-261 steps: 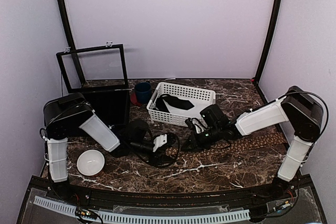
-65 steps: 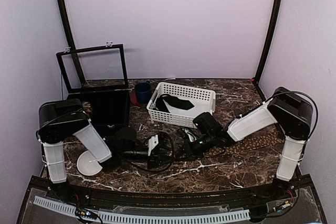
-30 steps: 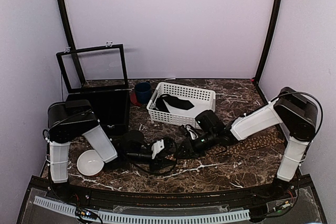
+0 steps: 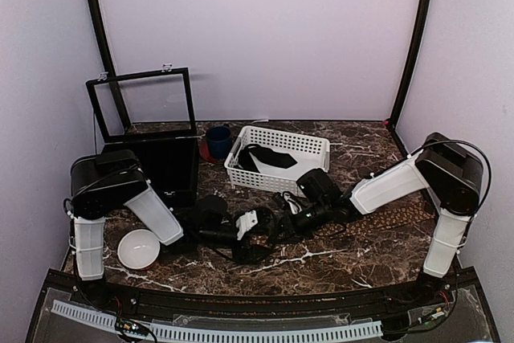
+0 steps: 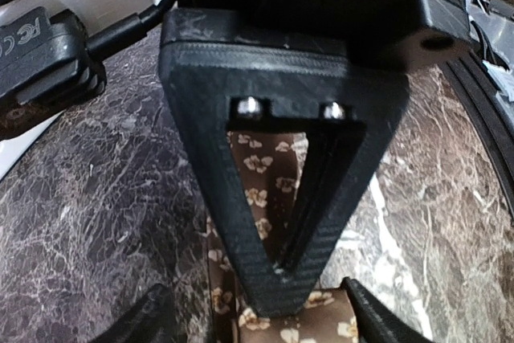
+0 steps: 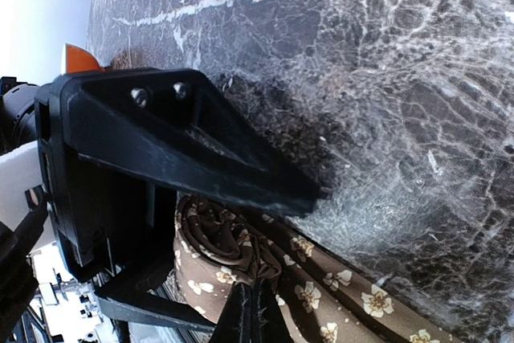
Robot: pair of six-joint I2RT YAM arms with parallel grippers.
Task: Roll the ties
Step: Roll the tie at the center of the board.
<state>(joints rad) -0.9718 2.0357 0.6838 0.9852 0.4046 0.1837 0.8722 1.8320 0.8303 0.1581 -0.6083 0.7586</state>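
Right tool (image 6: 250,320): clenched, apparently pinching a fold of the tie (image 6: 309,283).
Left tool (image 5: 265,323): released, fingers (image 5: 384,323) astride the tie.
Counter (image 6: 418,78): dark marble under tie.

A white basket (image 4: 259,180) sits toward the back of the dark marble surface (image 4: 353,267). Just left of it is a blue cup (image 4: 218,140). Further left is a black case (image 4: 165,168), lid upright. Well to the basket's front-left is a white bowl (image 4: 138,248).

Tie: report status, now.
Left gripper open over tie. Right gripper shut on tie's bunched end. Rest lies unrolled on table. Grippers crowd together.
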